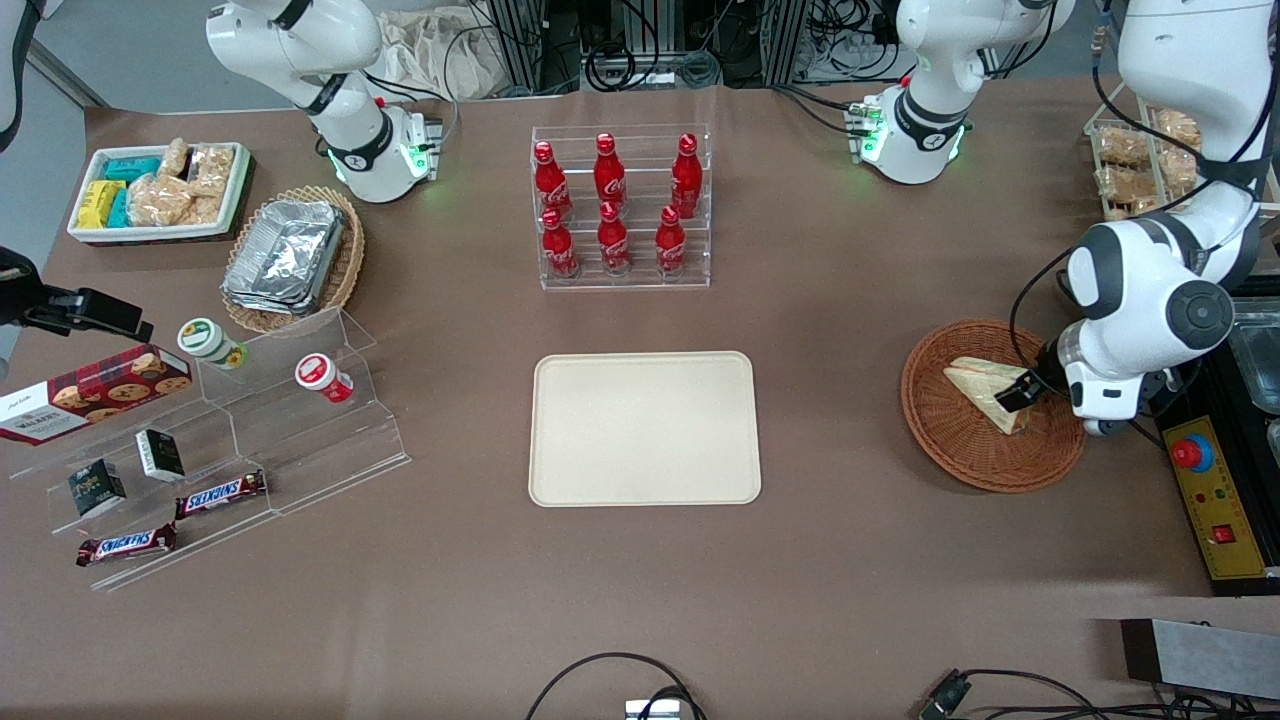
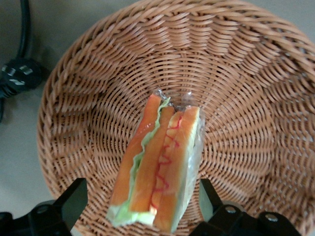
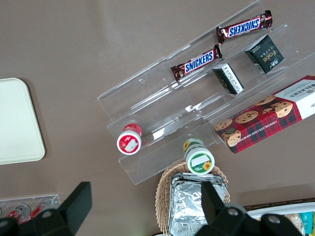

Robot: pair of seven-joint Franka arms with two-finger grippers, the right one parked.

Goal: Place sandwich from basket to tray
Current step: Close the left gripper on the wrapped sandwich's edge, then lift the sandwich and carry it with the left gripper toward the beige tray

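Observation:
The sandwich (image 1: 985, 390), a wrapped triangular wedge, lies in the round reddish-brown wicker basket (image 1: 945, 435) toward the working arm's end of the table. In the left wrist view the sandwich (image 2: 157, 167) shows its orange-red filling and green lettuce on the basket weave (image 2: 236, 83). My left gripper (image 1: 1022, 390) (image 2: 142, 201) is above the basket, open, with one black finger on each side of the sandwich's wide end and a gap to each. The cream-beige tray (image 1: 645, 428) lies flat and bare at the table's middle.
A clear rack of red cola bottles (image 1: 620, 205) stands farther from the front camera than the tray. A clear stepped stand with snacks (image 1: 215, 440) and a tan basket of foil containers (image 1: 295, 255) are toward the parked arm's end. A control box (image 1: 1215, 500) is beside the basket.

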